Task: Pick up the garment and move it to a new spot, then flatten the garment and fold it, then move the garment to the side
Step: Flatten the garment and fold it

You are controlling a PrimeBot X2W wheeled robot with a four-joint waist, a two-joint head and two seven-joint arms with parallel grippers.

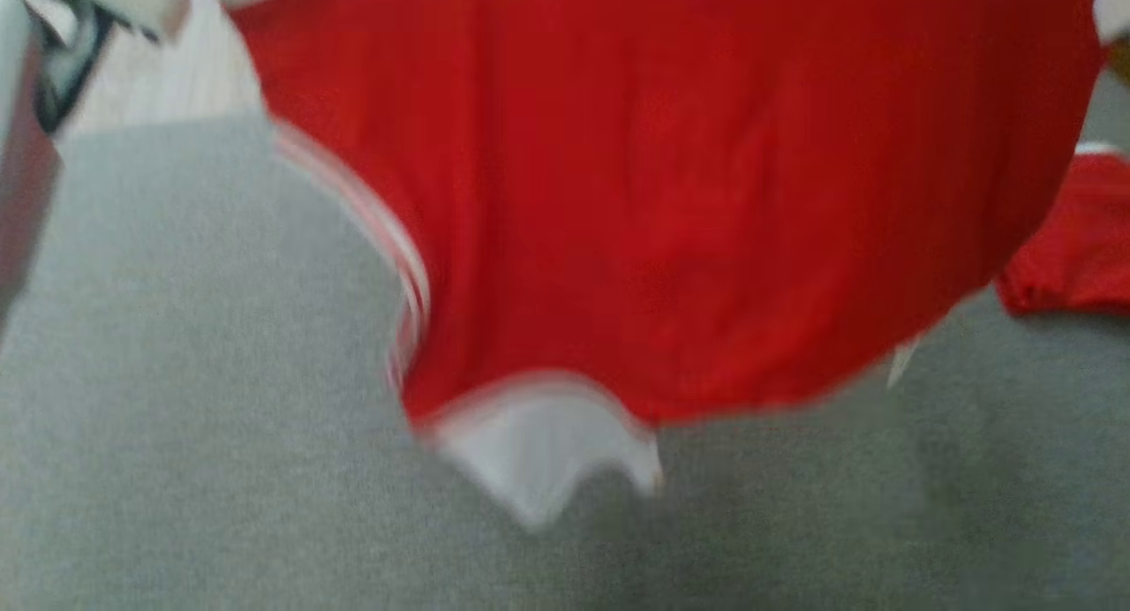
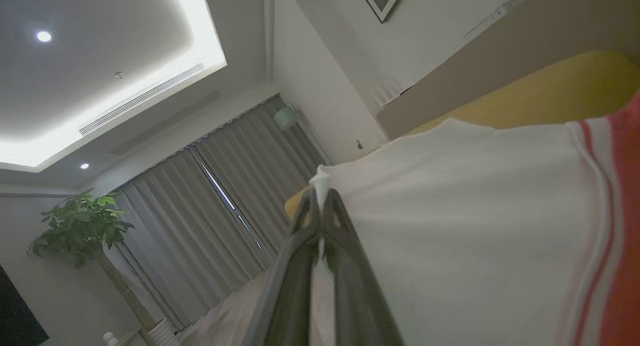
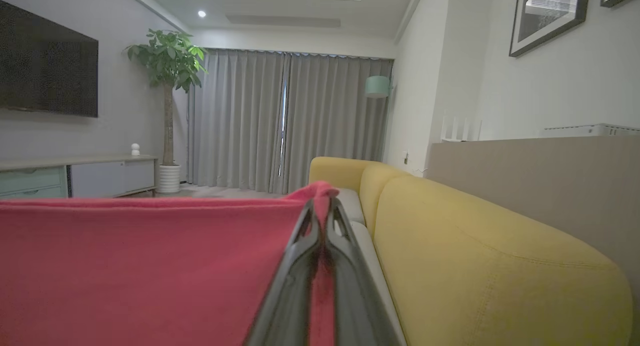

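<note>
Aloft, the red, white-trimmed fabric garment [image 1: 662, 196] hangs spread. Left pincer [image 2: 320, 206] pinches its white edge, right pincer [image 3: 320, 211] its red edge.

Domestic living room. A yellow upholstered sofa [image 3: 490, 266] stands along a low partition [image 3: 540, 161]. Beyond the sofa's far end, full-length grey curtains [image 3: 290, 121] cover the end wall, with a teal-shaded lamp [image 3: 377, 86] at their sofa-side edge. Across the room from the sofa, a dark flat television [image 3: 47, 61] hangs above a low sideboard [image 3: 75, 176], and a tall potted plant [image 3: 167, 61] stands between sideboard and curtains. Framed pictures [image 3: 547, 16] hang on the wall behind the sofa. The ceiling has a recessed spotlight [image 2: 44, 36] and cove lighting.
</note>
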